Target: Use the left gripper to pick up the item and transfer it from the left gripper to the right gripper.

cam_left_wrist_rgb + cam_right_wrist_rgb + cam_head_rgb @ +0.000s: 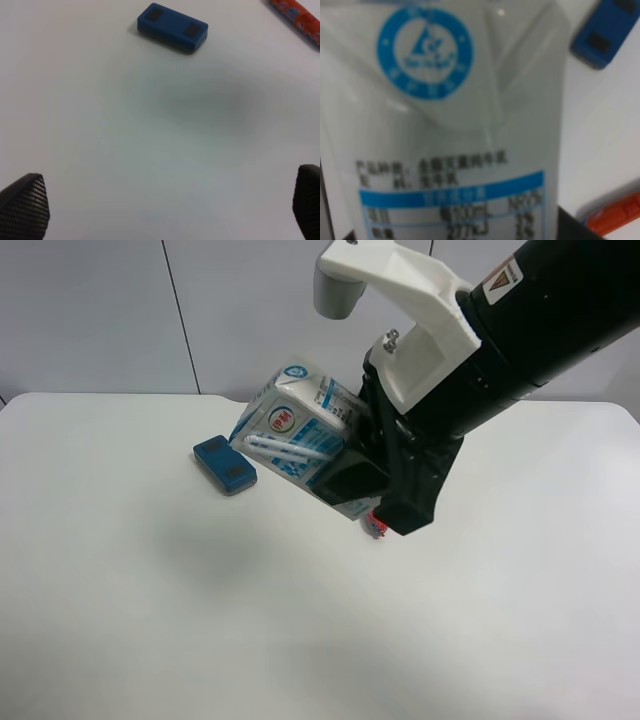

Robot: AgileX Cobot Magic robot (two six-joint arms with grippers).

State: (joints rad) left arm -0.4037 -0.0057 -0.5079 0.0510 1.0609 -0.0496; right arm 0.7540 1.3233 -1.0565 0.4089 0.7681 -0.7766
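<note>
The item, a white-and-blue drink carton [295,435] with a straw on its side, is held tilted in the air above the table. The right gripper [365,475], on the black arm with the white bracket, is shut on the carton's lower end. The carton fills the right wrist view [445,125], with its blue round logo and printed label close up. The left gripper [165,210] shows only in the left wrist view. Its two black fingertips [25,205] stand far apart over bare table, open and empty. The left arm is out of the exterior high view.
A blue rectangular block [225,463] lies on the white table [150,620] just beside the carton; it also shows in both wrist views [607,32] [172,27]. A red sausage-shaped tube [376,525] lies under the right gripper, seen also in the wrist views [615,220] [297,20].
</note>
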